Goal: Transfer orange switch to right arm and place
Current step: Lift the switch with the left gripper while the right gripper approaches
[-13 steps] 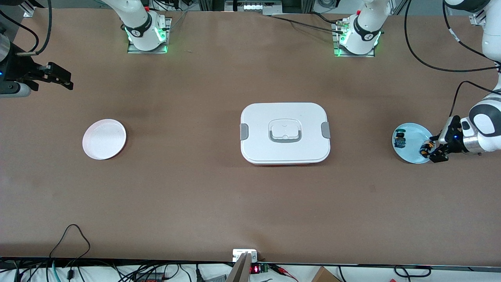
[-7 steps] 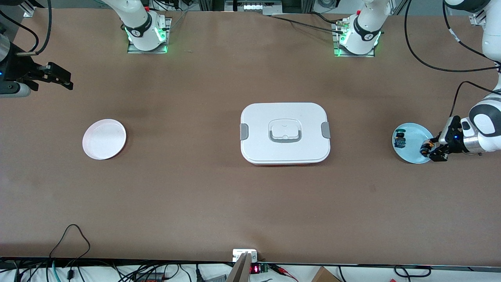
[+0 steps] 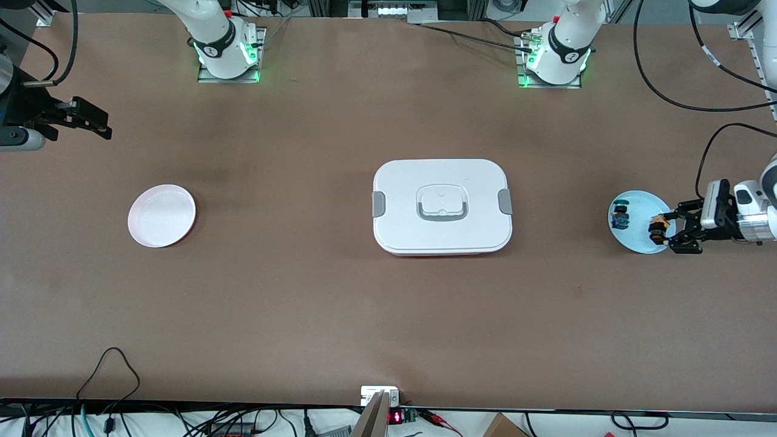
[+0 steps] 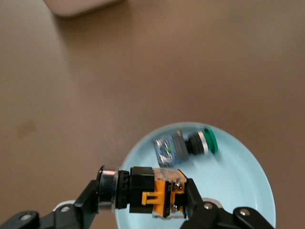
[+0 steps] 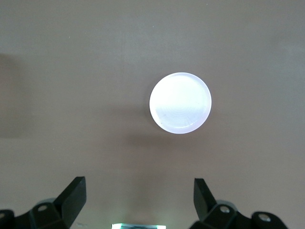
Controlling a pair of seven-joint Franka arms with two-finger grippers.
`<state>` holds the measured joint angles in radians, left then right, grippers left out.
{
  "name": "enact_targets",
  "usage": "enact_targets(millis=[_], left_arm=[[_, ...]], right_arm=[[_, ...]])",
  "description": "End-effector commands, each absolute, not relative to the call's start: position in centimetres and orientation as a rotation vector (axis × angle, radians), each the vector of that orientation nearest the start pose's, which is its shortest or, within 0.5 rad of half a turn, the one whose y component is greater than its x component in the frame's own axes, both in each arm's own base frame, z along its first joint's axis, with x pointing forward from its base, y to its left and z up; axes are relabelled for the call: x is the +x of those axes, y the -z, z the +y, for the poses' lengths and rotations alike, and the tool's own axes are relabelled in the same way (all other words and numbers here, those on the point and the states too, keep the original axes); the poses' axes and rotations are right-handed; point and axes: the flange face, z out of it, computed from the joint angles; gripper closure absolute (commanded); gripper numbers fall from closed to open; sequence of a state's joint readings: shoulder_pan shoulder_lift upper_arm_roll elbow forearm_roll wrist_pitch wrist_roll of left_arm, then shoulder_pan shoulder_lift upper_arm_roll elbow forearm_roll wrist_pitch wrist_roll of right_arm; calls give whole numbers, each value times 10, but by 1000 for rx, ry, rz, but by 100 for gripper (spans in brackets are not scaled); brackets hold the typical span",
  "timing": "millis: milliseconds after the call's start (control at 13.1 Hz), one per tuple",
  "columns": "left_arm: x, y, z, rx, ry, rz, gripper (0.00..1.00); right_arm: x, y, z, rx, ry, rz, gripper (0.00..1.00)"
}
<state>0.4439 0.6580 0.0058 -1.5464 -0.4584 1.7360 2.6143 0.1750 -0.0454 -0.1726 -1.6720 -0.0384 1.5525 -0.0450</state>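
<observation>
The orange switch [image 3: 656, 229] is a black barrel with an orange block end, seen close up as the switch [image 4: 152, 191] in the left wrist view. My left gripper [image 3: 660, 232] is shut on it end to end, over the edge of a light blue plate [image 3: 636, 235] at the left arm's end of the table. The same left gripper [image 4: 142, 196] shows one finger on the cap and one on the orange block. The right arm's gripper [image 3: 92, 122] hangs open and holds nothing, over the table at the right arm's end. The right gripper [image 5: 138, 191] looks down on the white plate.
A black switch with green and blue parts [image 3: 620, 216] lies on the blue plate [image 4: 238, 191], shown as the green-capped switch [image 4: 185, 147]. A white lidded box [image 3: 442, 206] sits mid-table. A white plate [image 3: 161, 215], also the white plate [image 5: 180, 102], lies toward the right arm's end.
The left gripper closed on the orange switch, and its wrist turned a little, carrying the switch slightly up off the plate. The right arm has barely moved.
</observation>
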Motion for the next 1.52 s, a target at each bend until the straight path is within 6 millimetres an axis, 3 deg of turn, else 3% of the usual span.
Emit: enact_targets(millis=[0, 228, 381, 533, 685, 837, 990, 1142, 1218, 1446], left_arm=[[619, -271, 212, -2071, 994, 2953, 100], [631, -289, 129, -2459, 1264, 2927, 100], [637, -315, 58, -2681, 1446, 2985, 100], [654, -353, -21, -2547, 2048, 2960, 100], [664, -372, -104, -2453, 2306, 2938, 100], [665, -381, -191, -2472, 2547, 2785, 100], [661, -391, -279, -2643, 2662, 2482, 100], [643, -400, -358, -2874, 2692, 2142, 100], [634, -412, -389, -2918, 2697, 2028, 100], [617, -441, -442, -3087, 2523, 1804, 100]], right_arm=[[538, -606, -4, -3166, -109, -71, 0], [536, -605, -10, -3162, -126, -78, 0], [536, -604, -9, -3163, -133, -69, 0], [537, -599, -3, -3151, -151, -97, 0], [536, -598, 2, -3061, -169, -76, 0], [543, -589, 3, -3021, -170, -65, 0], [546, -585, 4, -3015, -176, -64, 0], [547, -583, 20, -2895, -181, -64, 0], [549, -579, 31, -2826, -192, -61, 0], [554, -568, 61, -2577, -223, -53, 0]])
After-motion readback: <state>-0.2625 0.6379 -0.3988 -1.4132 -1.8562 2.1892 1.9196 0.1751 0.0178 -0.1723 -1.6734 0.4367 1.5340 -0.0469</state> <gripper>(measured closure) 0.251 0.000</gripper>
